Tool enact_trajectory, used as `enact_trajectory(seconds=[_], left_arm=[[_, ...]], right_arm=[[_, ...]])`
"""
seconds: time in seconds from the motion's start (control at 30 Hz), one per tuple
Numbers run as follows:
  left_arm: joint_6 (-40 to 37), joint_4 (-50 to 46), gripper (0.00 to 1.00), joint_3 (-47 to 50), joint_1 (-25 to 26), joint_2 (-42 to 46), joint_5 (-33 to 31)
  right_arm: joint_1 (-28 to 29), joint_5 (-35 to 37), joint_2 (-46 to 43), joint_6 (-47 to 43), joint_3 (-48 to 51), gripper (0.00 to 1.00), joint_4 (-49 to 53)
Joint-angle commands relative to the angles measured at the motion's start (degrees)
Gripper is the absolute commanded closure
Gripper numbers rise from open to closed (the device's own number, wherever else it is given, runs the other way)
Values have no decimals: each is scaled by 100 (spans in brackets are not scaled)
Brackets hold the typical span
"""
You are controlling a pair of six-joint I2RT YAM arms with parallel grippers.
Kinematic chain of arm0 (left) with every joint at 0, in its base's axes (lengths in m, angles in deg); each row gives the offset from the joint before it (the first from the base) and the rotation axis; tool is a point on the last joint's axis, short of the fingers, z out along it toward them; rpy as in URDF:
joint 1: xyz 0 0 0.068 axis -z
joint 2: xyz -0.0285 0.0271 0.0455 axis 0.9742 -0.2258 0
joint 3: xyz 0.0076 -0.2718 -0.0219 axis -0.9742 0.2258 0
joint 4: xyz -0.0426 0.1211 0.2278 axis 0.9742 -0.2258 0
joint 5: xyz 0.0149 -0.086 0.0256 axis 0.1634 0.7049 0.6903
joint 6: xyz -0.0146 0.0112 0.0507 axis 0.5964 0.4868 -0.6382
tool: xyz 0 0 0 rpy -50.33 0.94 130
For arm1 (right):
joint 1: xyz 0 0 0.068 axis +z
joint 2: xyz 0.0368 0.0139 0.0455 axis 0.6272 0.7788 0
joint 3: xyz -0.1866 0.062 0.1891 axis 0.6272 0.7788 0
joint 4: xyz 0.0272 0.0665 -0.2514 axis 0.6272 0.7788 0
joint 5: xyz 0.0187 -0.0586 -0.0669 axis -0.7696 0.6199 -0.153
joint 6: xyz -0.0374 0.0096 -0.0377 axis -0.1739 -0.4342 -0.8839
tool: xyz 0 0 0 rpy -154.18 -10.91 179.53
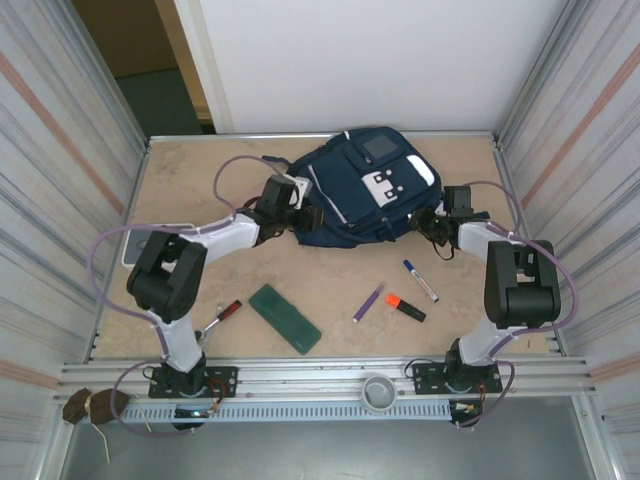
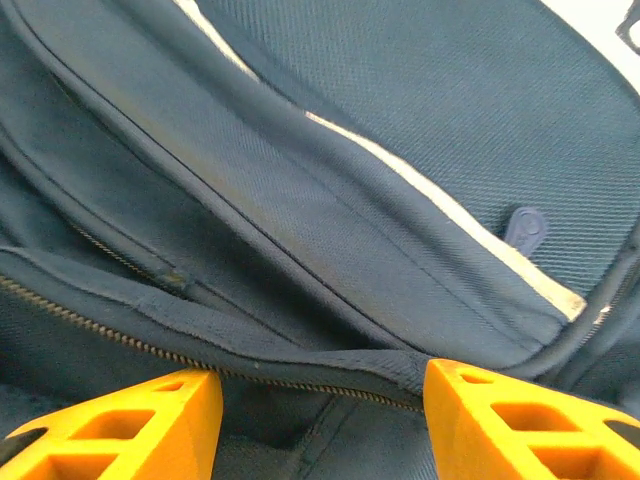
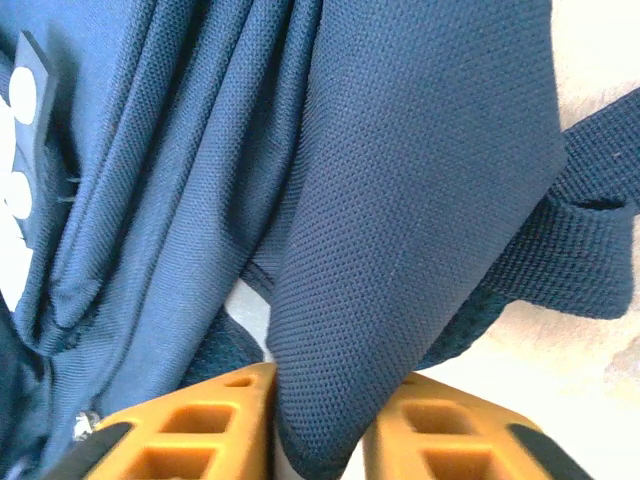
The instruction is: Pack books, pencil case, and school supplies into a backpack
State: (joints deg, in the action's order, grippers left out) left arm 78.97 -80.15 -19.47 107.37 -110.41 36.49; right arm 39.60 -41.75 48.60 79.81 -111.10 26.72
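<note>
1. Top view: you will find the large navy-blue fabric backpack (image 1: 365, 190) far-centre on the beige tabletop (image 1: 330, 270). The slim purple pen (image 1: 368, 302), orange highlighter (image 1: 405, 307) and blue-capped white marker (image 1: 421, 281) lie nearer.
2. Left wrist view: the left tool (image 2: 315, 400) stands wide at the backpack's zipper edge (image 2: 150, 345).
3. Right wrist view: the right tool (image 3: 320, 420) is narrow and clamps a backpack fold.

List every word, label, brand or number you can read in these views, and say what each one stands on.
No text can be read.
White patch on the navy-blue fabric backpack: dark marks, too small to read.
Grey square patch: no text made out.
White marker with blue cap, orange highlighter, purple pen: any print too small to read.
</note>
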Motion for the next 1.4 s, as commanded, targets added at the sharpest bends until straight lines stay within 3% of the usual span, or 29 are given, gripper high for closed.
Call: enact_trajectory(seconds=[0.0, 0.17, 0.33, 0.57, 0.77, 1.0, 1.2, 1.37], left_arm=[[217, -70, 44, -456, -35, -312, 406], [30, -361, 44, -1068, -59, -822, 239], [-162, -676, 44, -1557, -390, -947, -132], [-43, -437, 41, -897, -576, -90, -342], [348, 48, 36, 38, -281, 738, -566], [326, -123, 35, 217, 653, 1152, -1015], [352, -360, 34, -12, 1360, 904, -1356], [270, -735, 34, -679, 1691, 252, -1584]], right_arm=[[-67, -37, -171, 5, 257, 81, -95], [74, -228, -489, 133, 758, 89, -258], [706, -265, -762, 113, 890, 88, -141], [874, 623, -2058, -444, 847, 69, 839], [785, 928, -2829, -808, 770, 52, 1162], [653, -320, -1632, -833, -167, 48, 957], [598, -452, -422, -652, -239, 64, 634], [540, -645, -40, -535, 159, 74, 243]])
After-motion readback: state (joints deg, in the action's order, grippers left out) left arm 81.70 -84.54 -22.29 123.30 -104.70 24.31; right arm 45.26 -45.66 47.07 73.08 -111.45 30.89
